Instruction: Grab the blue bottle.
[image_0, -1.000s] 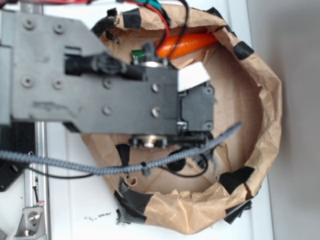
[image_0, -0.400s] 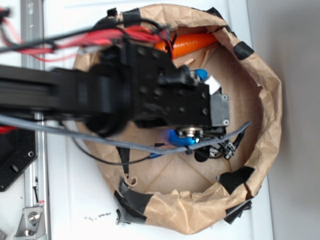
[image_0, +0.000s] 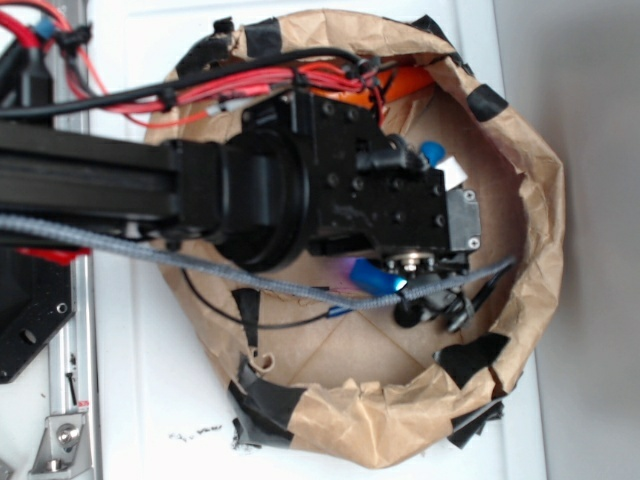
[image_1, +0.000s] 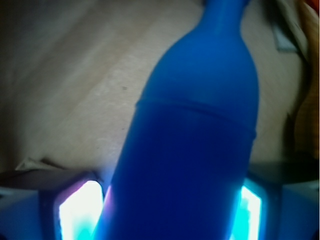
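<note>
Straddling seen in wrist view: bright blue smooth plastic bottle fills gap between two gripper fingers, left pad lit white, right pad cyan. Contact not discernible; whether black robot gripper is clamped or merely spread around body cannot be told. Exterior view, left to right: black arm, blue bottle under wrist, inside crumpled brown paper basket. Step judged: closing grasp. Next move calls for firm squeeze, then lift.

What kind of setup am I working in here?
Likely a lab tabletop rig: a taped brown paper bin on a white table, holding toys, a blue bottle and something orange.
</note>
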